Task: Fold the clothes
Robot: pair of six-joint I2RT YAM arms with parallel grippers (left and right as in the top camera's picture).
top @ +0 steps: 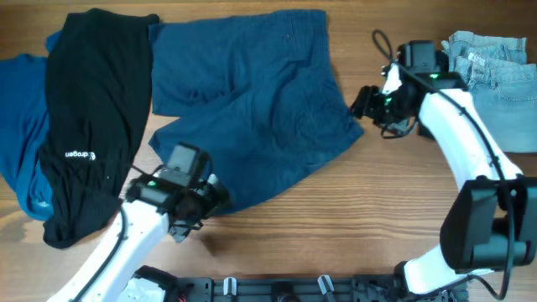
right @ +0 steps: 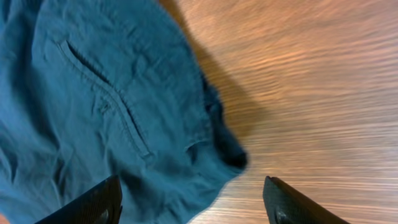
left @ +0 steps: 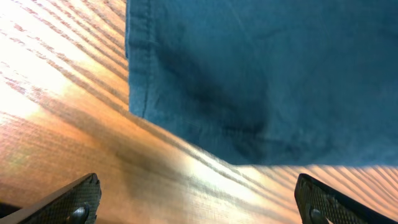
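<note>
our left fingers are apart over bare tabletop, just short of a hem corner of the blue shorts. our right fingers are also apart, straddling the shorts' pocketed corner. the shorts lie flat mid-tabletop, long axis roughly left-right, hems leftward. a black garment lies just beside their left edge, and pale jeans sit far right.

A blue garment fills the upper part of the view, lying flat on the wooden counter. Its stitched hem runs down the left side to a corner, then slants off to the right. The left gripper hangs above it with its dark fingers spread wide at the bottom corners, bare wood between them.
</note>
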